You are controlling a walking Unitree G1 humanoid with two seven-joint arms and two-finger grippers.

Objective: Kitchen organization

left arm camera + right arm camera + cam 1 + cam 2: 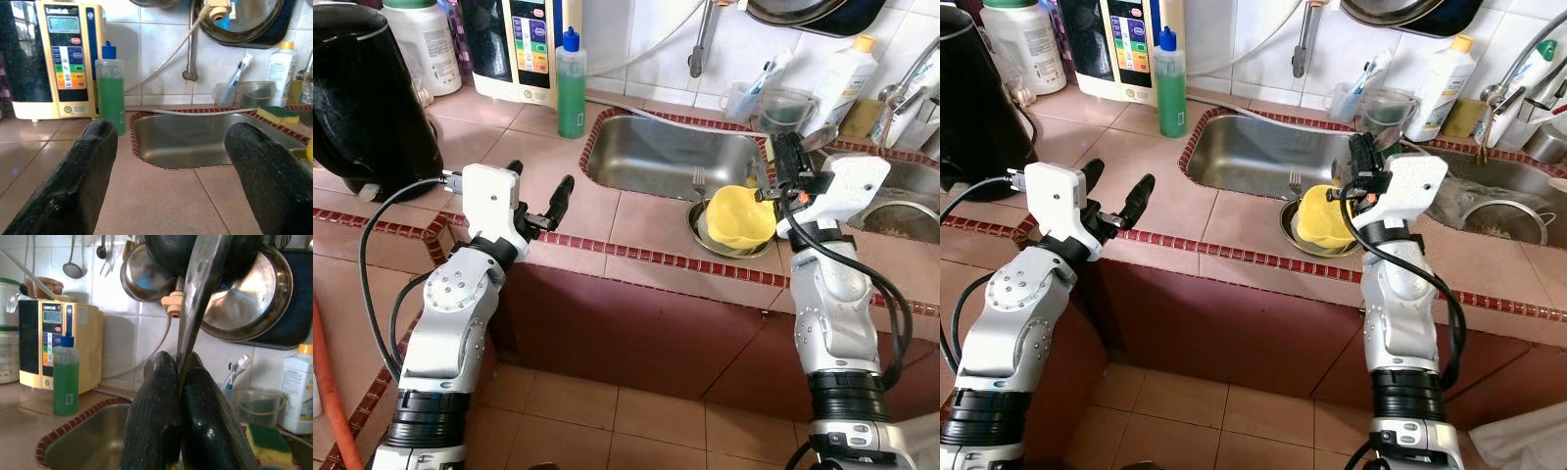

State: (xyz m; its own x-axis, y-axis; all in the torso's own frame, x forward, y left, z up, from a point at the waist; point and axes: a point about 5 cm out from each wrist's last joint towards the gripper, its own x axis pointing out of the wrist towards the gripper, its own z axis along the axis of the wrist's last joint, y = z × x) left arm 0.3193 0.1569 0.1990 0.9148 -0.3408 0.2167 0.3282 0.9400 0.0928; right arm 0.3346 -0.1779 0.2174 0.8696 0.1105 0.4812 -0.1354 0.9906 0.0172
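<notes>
A yellow bowl rests on a steel plate at the counter's front edge, beside the steel sink. A fork pokes out from the plate over the sink. My right gripper hovers just right of the bowl, shut on the flat handle of a metal utensil that rises between its fingers. What sits at the utensil's other end is hidden. My left gripper is open over the bare tiled counter left of the sink, holding nothing.
A green soap bottle and a beige water machine stand behind the sink's left corner. A black kettle sits far left. A sponge, cups and bottles line the back right, by a second sink.
</notes>
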